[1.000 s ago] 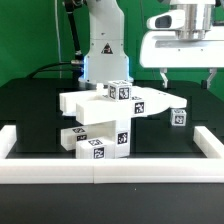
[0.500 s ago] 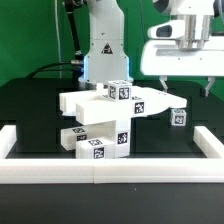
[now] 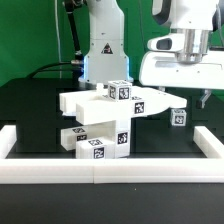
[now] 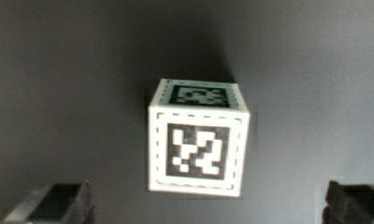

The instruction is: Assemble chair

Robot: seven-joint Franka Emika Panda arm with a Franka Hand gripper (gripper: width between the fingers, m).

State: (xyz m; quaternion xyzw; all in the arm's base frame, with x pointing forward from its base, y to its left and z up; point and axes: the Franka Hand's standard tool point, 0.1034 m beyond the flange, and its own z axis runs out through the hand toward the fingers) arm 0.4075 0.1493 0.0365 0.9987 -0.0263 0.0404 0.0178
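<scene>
Several white chair pieces stand stacked in the middle of the black table: a flat slab (image 3: 100,106) with a tagged cube (image 3: 120,91) on it, and tagged blocks (image 3: 96,143) beneath. A small tagged block (image 3: 179,116) lies apart, toward the exterior view's right. My gripper (image 3: 186,91) hangs open just above that block, touching nothing. In the wrist view the same block (image 4: 198,150) shows two tags and lies ahead of my gripper (image 4: 205,208). The dark fingertips (image 4: 52,204) stand wide to either side, with nothing between them.
A long low white border rail (image 3: 100,167) runs along the table's front and up both sides. The arm's white base (image 3: 101,45) stands behind the stacked pieces. A green wall closes off the back.
My gripper has come down over the last second toward the small block at the exterior view's right. Its jaws stay open. The chair pieces have not moved.
</scene>
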